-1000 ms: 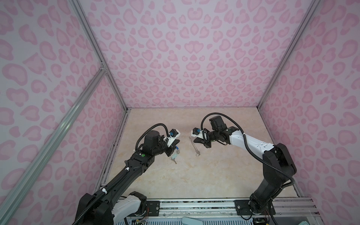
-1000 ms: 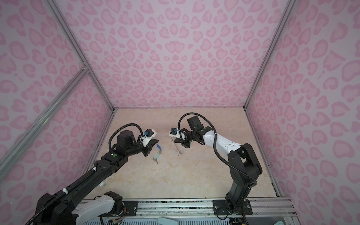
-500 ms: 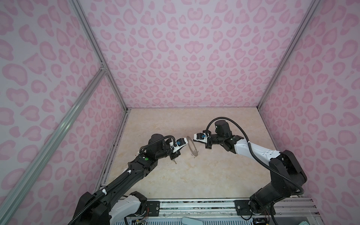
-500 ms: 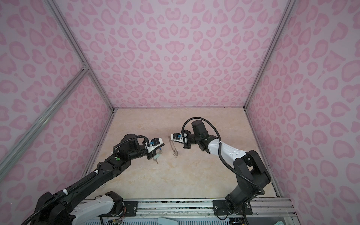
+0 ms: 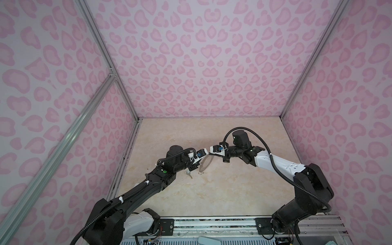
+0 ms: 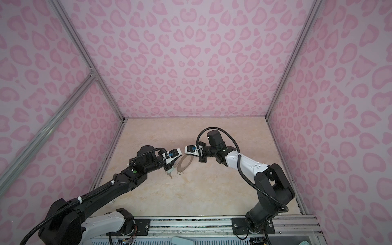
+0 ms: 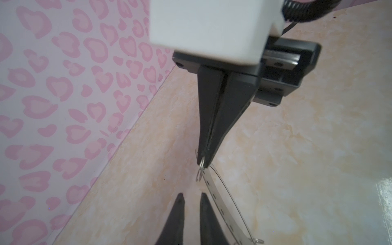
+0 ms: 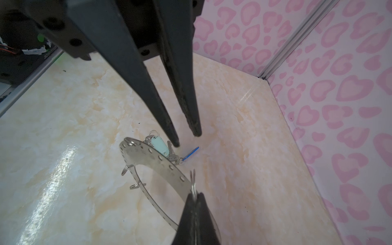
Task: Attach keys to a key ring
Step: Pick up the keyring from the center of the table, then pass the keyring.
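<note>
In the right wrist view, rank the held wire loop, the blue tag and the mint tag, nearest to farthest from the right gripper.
From the right gripper:
1. wire loop: pinched in its shut jaws, on the key ring's near rim.
2. blue tag: just past that rim.
3. mint tag: behind the ring's far side.

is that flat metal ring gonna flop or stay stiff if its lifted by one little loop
Likely stiff: the ring looks like flat sheet metal. Pinched only at a small loop by the right gripper, it would probably swing. On the glossy table it may slide easily.
</note>
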`<action>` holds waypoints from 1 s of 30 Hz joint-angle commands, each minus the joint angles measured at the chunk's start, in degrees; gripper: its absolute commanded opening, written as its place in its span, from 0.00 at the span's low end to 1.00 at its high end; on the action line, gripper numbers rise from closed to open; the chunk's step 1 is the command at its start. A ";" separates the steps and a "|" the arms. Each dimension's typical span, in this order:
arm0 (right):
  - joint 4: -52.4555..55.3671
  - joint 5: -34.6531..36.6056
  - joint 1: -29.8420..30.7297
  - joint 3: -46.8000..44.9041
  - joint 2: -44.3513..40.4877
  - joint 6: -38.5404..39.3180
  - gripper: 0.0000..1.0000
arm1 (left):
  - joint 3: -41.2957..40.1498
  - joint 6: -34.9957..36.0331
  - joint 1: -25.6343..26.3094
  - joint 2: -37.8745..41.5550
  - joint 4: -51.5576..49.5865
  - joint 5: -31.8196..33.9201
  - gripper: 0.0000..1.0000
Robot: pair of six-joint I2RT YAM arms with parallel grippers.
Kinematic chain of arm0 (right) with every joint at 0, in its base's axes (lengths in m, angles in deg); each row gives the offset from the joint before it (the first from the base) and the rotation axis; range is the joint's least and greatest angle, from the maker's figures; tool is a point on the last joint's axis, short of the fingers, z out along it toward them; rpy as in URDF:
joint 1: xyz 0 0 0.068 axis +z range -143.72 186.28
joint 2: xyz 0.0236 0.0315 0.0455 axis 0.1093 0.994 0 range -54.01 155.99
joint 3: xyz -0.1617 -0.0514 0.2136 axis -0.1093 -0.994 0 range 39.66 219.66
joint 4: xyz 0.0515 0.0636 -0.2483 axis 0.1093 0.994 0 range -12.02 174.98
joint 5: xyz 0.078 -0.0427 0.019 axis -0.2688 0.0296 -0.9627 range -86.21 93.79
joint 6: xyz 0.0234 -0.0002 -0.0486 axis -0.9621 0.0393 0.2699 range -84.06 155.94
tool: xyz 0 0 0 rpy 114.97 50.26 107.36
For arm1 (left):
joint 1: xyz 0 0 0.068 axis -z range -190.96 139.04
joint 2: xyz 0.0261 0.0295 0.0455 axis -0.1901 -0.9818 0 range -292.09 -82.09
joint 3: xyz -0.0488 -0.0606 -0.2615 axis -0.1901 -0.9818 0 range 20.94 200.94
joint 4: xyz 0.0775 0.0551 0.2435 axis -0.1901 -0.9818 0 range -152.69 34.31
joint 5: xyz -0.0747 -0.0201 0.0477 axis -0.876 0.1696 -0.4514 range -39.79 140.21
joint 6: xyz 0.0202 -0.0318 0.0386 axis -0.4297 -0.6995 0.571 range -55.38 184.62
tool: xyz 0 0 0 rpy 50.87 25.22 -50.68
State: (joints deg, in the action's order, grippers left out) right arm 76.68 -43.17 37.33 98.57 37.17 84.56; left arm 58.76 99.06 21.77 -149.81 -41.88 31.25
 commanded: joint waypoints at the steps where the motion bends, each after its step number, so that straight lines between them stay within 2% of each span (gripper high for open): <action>1: 0.03 -0.94 -0.01 0.18 0.25 0.42 0.00 | 0.15 -0.55 0.23 -0.54 4.20 0.57 0.17; 12: -2.89 -2.06 -0.02 -0.94 0.36 -0.16 0.00 | 0.32 -1.91 0.40 -2.58 4.96 0.37 0.18; 21: -12.54 -2.79 -0.38 -4.87 -0.63 -4.54 0.00 | 0.31 -2.01 0.40 -4.21 5.44 -0.46 0.20; 30: -13.55 -3.57 -0.33 -5.52 -0.76 -4.84 0.00 | 0.13 -3.06 0.40 -5.04 6.15 -0.11 0.22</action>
State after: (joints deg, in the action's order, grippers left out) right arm 65.51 -45.33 36.95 93.42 36.69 80.47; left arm 58.76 96.50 22.21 -154.47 -38.45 31.34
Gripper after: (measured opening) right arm 0.049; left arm 0.226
